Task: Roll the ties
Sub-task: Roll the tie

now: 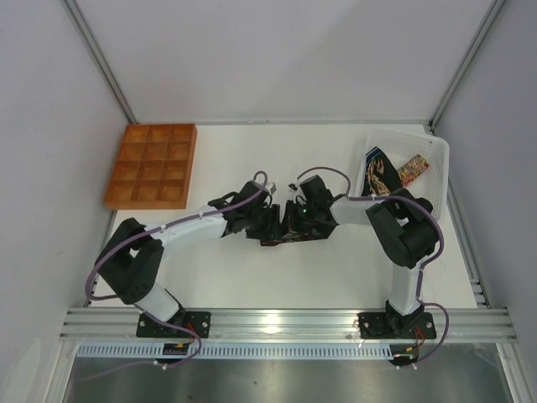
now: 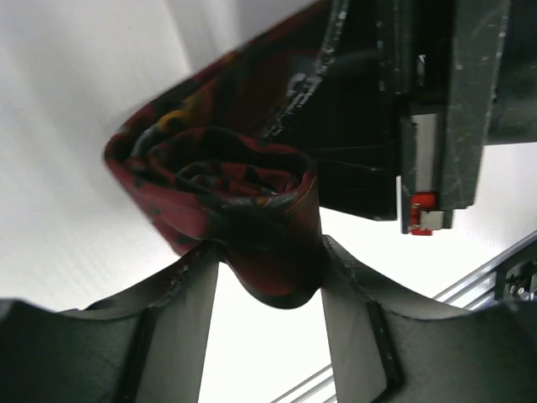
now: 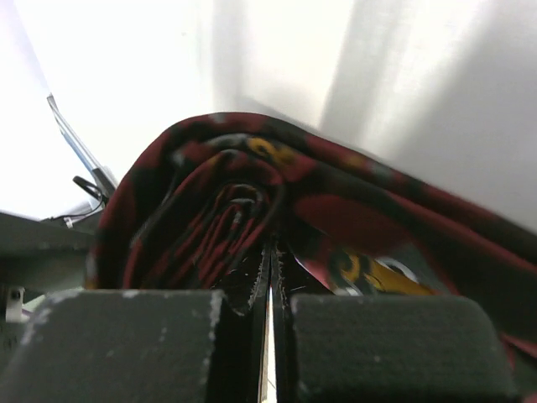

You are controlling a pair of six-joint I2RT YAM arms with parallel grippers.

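A maroon tie (image 1: pixel 279 241) with black and gold print lies at the table's middle, hemmed in by both grippers. In the left wrist view it is wound into a loose roll (image 2: pixel 218 176). My left gripper (image 2: pixel 268 252) is half open around the lower loop of the roll, and the cloth touches both fingers. My right gripper (image 3: pixel 273 252) is shut, its tips buried in the core of the roll (image 3: pixel 210 210), and the tie wraps around them. From above, the left gripper (image 1: pixel 270 225) and right gripper (image 1: pixel 295 220) meet over the roll and hide most of it.
A white basket (image 1: pixel 440 155) at the back right holds more patterned ties (image 1: pixel 382 172). An orange compartment tray (image 1: pixel 151 165) sits at the back left. An aluminium rail runs along the near edge.
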